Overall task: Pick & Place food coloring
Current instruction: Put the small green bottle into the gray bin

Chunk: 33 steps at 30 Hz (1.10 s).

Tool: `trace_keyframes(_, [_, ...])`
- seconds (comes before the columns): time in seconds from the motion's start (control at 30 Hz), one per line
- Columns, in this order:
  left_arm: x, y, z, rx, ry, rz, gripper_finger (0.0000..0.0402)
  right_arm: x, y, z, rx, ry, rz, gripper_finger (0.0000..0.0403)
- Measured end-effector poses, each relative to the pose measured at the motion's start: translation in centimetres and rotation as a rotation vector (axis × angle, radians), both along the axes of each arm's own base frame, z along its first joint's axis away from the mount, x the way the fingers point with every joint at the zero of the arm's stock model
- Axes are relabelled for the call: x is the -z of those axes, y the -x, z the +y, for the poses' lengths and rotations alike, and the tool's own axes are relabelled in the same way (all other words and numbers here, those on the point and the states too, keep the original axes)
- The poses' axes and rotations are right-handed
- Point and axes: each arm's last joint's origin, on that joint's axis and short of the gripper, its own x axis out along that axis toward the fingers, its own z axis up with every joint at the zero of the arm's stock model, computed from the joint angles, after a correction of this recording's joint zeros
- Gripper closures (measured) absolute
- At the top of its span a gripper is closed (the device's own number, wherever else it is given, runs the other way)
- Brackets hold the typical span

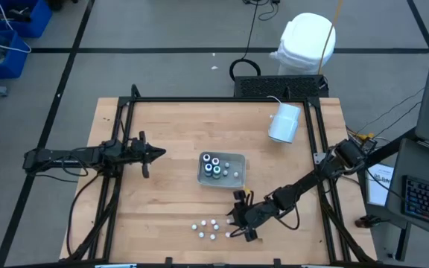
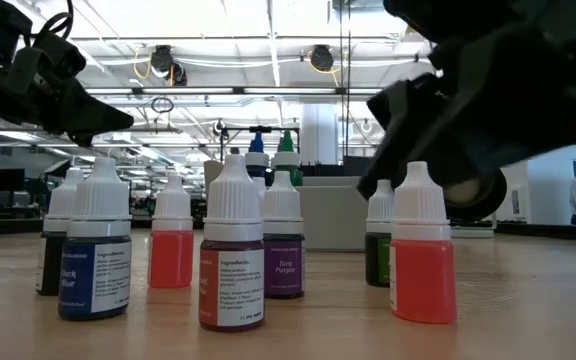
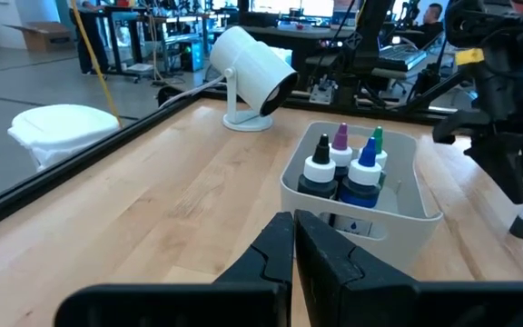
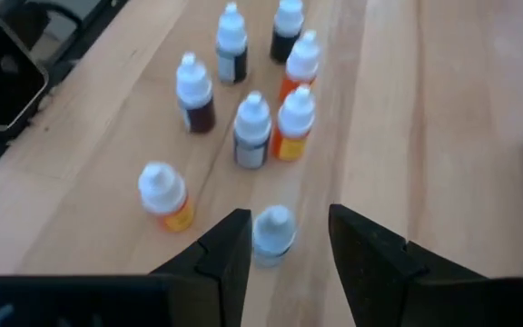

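Bottles of food coloring [image 4: 251, 130], white-capped, stand loose in a cluster on the wooden table [image 1: 162, 186] near the grey tray [image 1: 238, 176], which already holds several larger dark bottles [image 1: 213, 165], apparently the sorted lot. Right gripper [image 4: 284, 238] hovers low beside the cluster, fingers apart around one small bottle [image 4: 272, 232] nearest the tray, seemingly lined up for a pick. Left gripper [image 1: 155, 153] waits on the tray's far side, fingers together, holding nothing.

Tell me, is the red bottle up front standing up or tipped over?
Standing up. In the low view the red bottle sits flat on the table, its white cap pointing straight up.
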Motion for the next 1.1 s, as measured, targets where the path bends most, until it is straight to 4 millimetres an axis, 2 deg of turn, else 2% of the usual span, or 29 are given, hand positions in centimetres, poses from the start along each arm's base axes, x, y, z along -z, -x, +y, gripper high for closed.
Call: trace_keyframes(1.1, [0.00,0.00,0.00,-0.001,0.000,0.000,0.0382,0.18,-0.21,0.06,-0.022,-0.041,-0.014,0.0268])
